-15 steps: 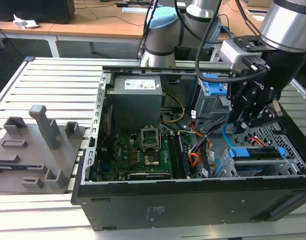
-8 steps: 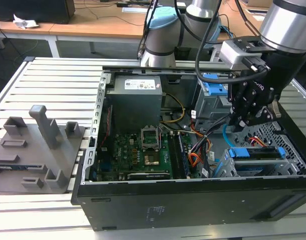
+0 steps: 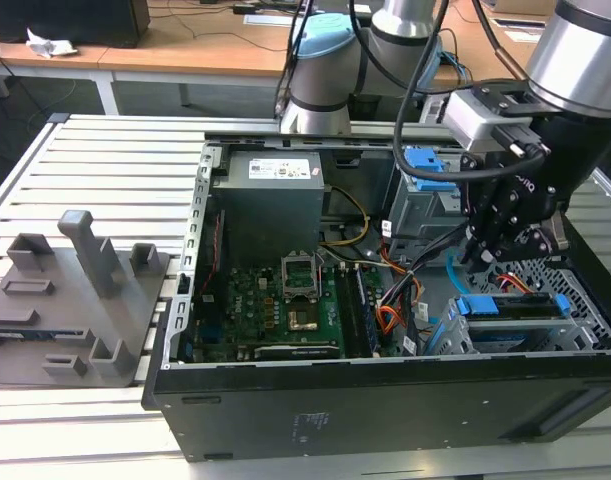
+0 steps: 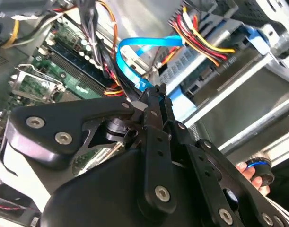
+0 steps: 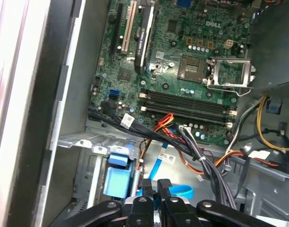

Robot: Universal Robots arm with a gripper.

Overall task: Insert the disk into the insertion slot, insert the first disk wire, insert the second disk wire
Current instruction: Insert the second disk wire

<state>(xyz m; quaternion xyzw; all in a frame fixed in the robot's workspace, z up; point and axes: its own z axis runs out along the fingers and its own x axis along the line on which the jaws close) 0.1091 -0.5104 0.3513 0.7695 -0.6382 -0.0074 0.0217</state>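
Note:
The disk (image 3: pixel 515 306), in its blue caddy, lies inside the insertion slot (image 3: pixel 551 272), a grey perforated cage at the case's corner on the exterior view's right. My gripper (image 3: pixel 482 258) hangs just above the cage's inner end. In the second wrist view its black fingers (image 4: pixel 153 101) are pressed together on the end of a flat light-blue disk wire (image 4: pixel 135 52), which loops back toward the motherboard. The first wrist view shows the shut gripper (image 5: pixel 156 185) over the blue caddy (image 5: pixel 118 179), with the blue wire (image 5: pixel 182 191) beside it.
A taller grey cage with a blue latch (image 3: pixel 425 165) stands behind the gripper. Bundles of red, yellow and black cables (image 5: pixel 191 149) cross between the motherboard (image 3: pixel 285 300) and the cages. A person's fingers (image 4: pixel 250 171) show at one edge of the second wrist view. Grey fixtures (image 3: pixel 85 290) stand outside the case.

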